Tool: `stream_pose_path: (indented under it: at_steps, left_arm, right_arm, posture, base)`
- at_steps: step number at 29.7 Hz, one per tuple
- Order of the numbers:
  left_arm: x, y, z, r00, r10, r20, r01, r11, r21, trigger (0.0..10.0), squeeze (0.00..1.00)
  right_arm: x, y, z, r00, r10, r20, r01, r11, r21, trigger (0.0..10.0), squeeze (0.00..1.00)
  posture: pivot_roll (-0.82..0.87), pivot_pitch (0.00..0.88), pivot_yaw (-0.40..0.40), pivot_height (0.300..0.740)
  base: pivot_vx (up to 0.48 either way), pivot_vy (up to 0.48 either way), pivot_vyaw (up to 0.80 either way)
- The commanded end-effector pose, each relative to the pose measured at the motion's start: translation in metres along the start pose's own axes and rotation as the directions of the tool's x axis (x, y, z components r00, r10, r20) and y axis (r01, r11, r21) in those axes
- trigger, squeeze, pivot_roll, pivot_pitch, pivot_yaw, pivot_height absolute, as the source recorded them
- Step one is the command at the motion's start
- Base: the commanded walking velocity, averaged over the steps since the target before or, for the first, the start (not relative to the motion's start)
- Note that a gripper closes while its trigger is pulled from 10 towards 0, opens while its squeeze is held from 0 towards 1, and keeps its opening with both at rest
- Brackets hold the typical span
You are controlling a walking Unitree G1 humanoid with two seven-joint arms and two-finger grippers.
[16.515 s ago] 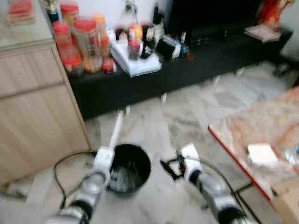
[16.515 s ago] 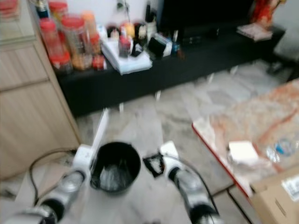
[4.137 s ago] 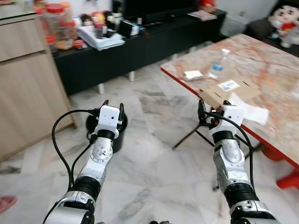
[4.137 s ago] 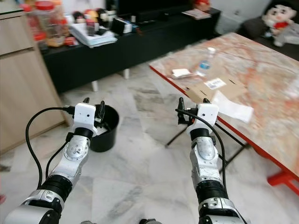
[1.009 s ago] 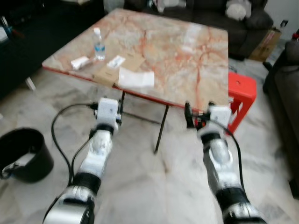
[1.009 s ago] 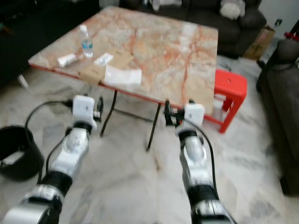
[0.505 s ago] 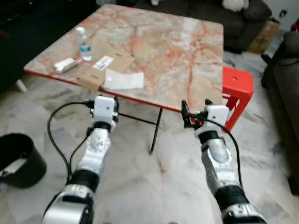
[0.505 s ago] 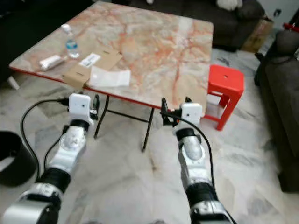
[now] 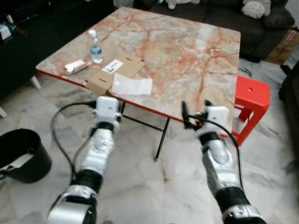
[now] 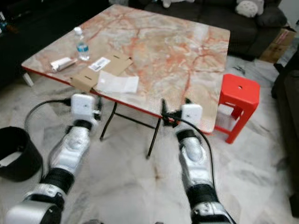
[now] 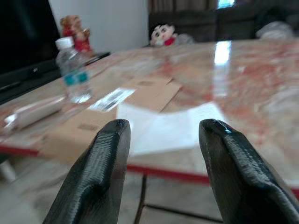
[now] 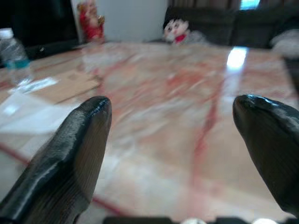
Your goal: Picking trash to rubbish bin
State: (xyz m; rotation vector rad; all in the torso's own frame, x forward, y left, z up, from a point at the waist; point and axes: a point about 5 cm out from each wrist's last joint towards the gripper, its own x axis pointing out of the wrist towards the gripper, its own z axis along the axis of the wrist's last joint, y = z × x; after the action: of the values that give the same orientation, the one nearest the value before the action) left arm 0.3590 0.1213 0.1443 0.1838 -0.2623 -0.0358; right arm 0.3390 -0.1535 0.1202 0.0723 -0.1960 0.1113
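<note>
The table, a marble-patterned top edged in red, takes up most of the head views, with a sofa beyond its far edge. A red stool stands at its right near corner, and the black bin sits on the floor well off to the left, apart from the table.

All the trash lies toward the table's left near corner. A flat cardboard piece runs along the left part of the near edge, its long axis slanting from that edge back toward the table's middle. A white paper sheet lies just beside it, overlapping its right side, close to the near edge. Further back stands a bottle, upright, and by the left edge lies a small wrapper, its long axis roughly along that edge.

The left gripper hangs just above the near edge, right in front of the paper and cardboard, fingers spread with nothing between them; its wrist view looks across the paper straight ahead between the fingers. The right gripper is likewise released and empty, held at the near edge toward the right, facing bare marble.

So the left arm is plainly the nearer one: the paper lies forward and slightly down from its jaws, and a short move forward and down should reach it.
</note>
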Motion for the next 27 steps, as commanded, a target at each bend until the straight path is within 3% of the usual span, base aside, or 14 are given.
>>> stream_pose_path:
  at_steps: [1,27]
  left_arm:
    - [0.0022,0.0087,0.0014,1.0,0.019,0.003,-0.019,1.0,0.012,10.0,0.0]
    - [0.0036,0.0105,0.0042,0.999,0.033,0.015,-0.033,0.999,0.004,10.0,0.0]
  right_arm:
    - [0.0025,0.0057,0.0025,1.0,0.012,0.011,-0.013,1.0,0.018,10.0,0.0]
    - [0.0025,0.0069,0.0016,0.999,0.032,0.003,-0.032,0.999,0.019,10.0,0.0]
  posture:
    - [0.07,0.118,-0.119,0.74]
    - [0.07,0.12,-0.125,0.74]
  base:
    - [0.289,0.0,0.0]
    - [0.288,0.0,0.0]
